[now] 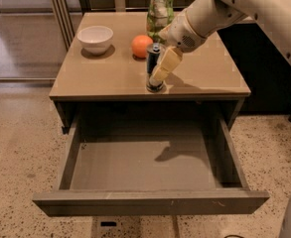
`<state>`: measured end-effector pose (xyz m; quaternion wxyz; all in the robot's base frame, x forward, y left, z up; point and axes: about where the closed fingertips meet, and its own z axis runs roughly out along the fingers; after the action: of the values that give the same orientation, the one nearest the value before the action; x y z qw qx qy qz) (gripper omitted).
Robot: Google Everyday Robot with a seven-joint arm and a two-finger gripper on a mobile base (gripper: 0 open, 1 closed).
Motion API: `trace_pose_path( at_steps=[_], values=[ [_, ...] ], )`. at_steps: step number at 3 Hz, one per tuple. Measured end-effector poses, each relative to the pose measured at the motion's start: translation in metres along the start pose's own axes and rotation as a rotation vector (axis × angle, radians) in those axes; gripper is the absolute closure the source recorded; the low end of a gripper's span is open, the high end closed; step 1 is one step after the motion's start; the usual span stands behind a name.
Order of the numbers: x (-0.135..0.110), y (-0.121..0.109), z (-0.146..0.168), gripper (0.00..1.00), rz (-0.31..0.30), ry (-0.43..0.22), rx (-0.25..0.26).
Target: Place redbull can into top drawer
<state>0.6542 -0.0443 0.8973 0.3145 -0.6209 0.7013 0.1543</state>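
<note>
The redbull can (153, 58) stands upright on the tan tabletop (100, 78), near its front edge and just in front of the orange. My gripper (155, 76) comes down from the upper right and sits at the can, open. One pale finger (165, 66) lies across the can's right front side; the other shows above the can, in front of the green bag. The can still rests on the table. The top drawer (150, 202) is pulled fully out below the tabletop, and its grey inside holds nothing.
A white bowl (95, 37) sits at the table's back left. An orange (141, 46) lies just behind the can. A green snack bag (160, 9) stands behind it, at the arm's side. Speckled floor surrounds the table; dark furniture stands to the right.
</note>
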Motion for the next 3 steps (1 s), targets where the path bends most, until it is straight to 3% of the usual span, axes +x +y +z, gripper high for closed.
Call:
trace_pose_path(
  at_steps=[3],
  values=[
    [-0.0049,-0.005,0.0107,0.73,0.0,-0.013,-0.018]
  ],
)
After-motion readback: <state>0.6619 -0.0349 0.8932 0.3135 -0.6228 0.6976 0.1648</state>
